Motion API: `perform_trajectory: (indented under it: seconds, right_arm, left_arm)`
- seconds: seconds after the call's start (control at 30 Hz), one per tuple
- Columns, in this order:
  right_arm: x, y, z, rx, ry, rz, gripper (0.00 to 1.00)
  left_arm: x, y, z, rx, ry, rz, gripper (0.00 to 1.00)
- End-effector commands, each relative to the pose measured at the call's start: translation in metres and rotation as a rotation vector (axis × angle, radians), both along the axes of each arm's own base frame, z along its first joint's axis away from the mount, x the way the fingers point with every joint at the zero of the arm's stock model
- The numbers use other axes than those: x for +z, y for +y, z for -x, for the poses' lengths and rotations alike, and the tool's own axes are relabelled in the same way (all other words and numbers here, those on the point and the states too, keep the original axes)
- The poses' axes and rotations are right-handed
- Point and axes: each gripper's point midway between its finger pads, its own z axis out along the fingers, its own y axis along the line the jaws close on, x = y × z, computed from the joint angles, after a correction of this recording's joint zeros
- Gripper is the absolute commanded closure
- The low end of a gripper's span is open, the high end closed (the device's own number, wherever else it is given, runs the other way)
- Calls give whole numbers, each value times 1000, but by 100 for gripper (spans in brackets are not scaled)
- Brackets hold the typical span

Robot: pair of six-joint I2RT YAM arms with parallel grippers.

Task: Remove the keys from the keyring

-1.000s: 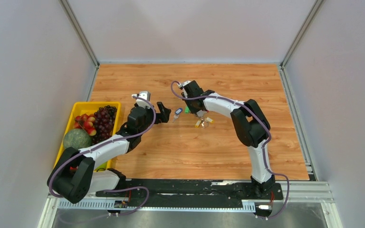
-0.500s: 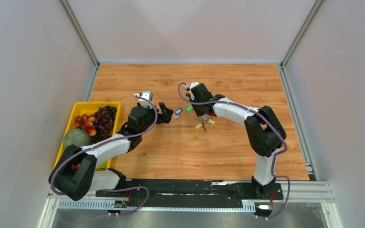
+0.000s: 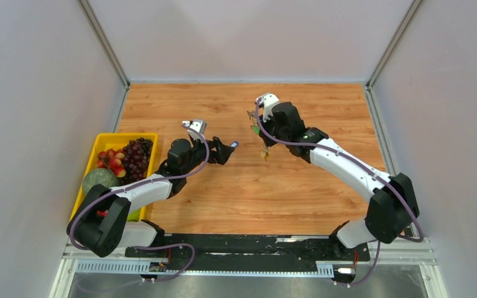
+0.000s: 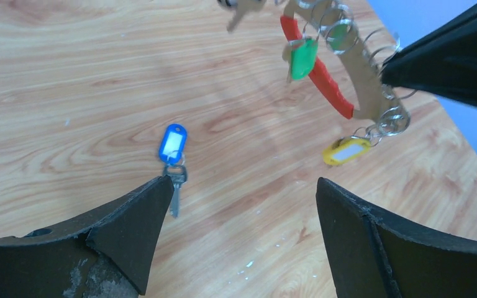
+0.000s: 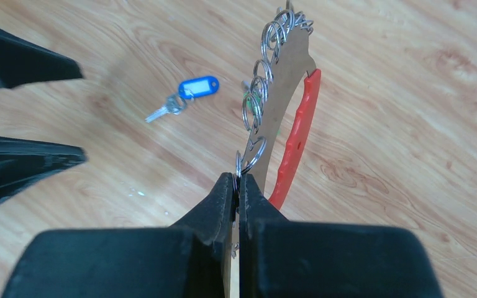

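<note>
A wooden tabletop (image 3: 248, 198) with a warm orange-brown grain forms the floor of a booth closed in by plain pale grey walls: a back wall (image 3: 248, 37), a left wall (image 3: 31, 93) and a right wall (image 3: 447, 93). Slim metal posts (image 3: 102, 40) run up the two far corners, and a pale metal rail (image 3: 382, 143) edges the tabletop on the right. Along the near edge lies a black base plate (image 3: 248, 245) above a strip of silvery metal (image 3: 248, 282), all under soft, even light with faint shadows.

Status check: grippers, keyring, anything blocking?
Left gripper open by blue key, loose on table. Right gripper shut on keyring, lifted. Green key, yellow key attached. Nothing blocking.
</note>
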Motion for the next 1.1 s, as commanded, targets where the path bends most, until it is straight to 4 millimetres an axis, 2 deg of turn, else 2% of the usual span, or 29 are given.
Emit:
perform_trajectory:
  seconds: [0.0,0.23,0.53,0.87,1.07]
  right_arm:
    - [70,10,7,26,-114,-178,100]
    - [101,6,11,-26,-140,-267,100]
    - [127,23,25,12,-84,-417,100]
    - [142,41,45,117,-29,-521,100]
    - [145,48,57,205,-28,-524,100]
  left_arm:
    - [26,-21,11,-144,-114,56,5]
    - [55,-40,37,-273,-284,67,6]
    - [71,-55,66,-408,-464,80,12]
    - [80,-52,80,-422,-599,134,15]
    - [75,-47,76,-381,-630,124,14]
